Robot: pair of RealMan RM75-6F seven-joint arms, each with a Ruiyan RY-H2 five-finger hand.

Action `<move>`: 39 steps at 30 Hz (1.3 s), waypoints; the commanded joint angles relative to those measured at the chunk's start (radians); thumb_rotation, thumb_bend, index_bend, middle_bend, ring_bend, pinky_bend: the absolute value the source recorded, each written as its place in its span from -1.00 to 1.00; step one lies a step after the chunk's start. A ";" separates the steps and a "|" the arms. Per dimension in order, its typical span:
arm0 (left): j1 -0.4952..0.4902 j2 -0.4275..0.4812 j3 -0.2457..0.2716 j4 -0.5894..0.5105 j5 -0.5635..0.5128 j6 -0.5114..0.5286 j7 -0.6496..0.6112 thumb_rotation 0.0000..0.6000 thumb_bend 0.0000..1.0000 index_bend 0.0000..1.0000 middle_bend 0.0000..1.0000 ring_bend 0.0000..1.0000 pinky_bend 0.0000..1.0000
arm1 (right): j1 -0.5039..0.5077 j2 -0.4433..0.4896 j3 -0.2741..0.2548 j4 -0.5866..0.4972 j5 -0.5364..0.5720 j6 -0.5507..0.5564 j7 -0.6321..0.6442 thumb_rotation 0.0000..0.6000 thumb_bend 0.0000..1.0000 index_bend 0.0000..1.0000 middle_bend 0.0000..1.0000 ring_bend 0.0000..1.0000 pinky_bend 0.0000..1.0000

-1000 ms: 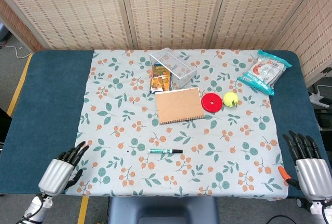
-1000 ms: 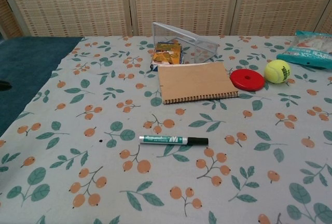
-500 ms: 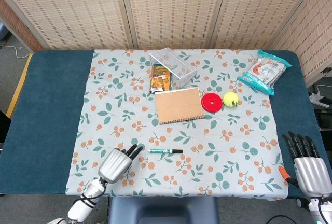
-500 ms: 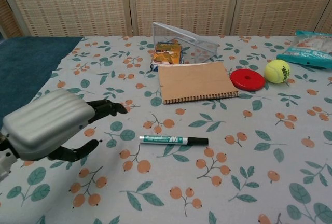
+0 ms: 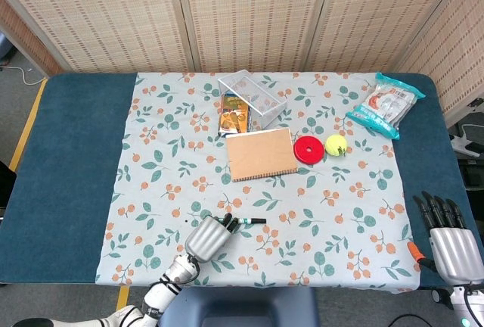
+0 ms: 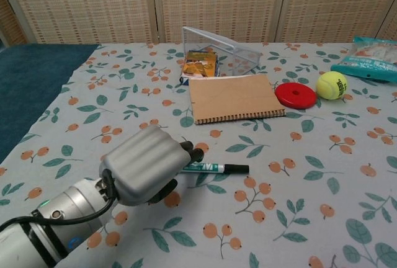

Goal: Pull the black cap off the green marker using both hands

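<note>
The tabletop (image 5: 68,160), spread with a leaf-and-berry cloth (image 5: 166,145), carries the scene; toward its far edge lie a clear plastic box (image 5: 253,98), a brown notebook (image 5: 260,154), a snack packet (image 5: 387,105) near the far right corner, a red disc (image 5: 308,149) and a tennis ball (image 5: 336,144). The left hand (image 6: 146,164) sits over the near-middle of the cloth, its fingers curled down onto the green end of the green marker (image 6: 208,168), which lies flat close to the near edge; whether the fingers have actually closed round the barrel I cannot tell, since the back of the hand hides them. The right hand (image 5: 451,240) waits at the near right corner, well apart from the marker, fingers straight and spread, holding nothing. The black cap (image 6: 236,169) points right, exposed and untouched. The step in hand looks like the first grasp: the left hand securing the barrel. Next, that grip likely needs to firm up and lift, and the right hand must travel in to pinch the cap.
</note>
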 commanded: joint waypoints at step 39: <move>-0.056 -0.078 -0.019 0.042 -0.036 0.151 0.071 1.00 0.16 0.85 0.99 0.76 1.00 | 0.110 -0.174 0.019 -0.038 -0.125 -0.075 -0.079 0.90 -0.65 -0.64 -1.00 -1.00 -1.00</move>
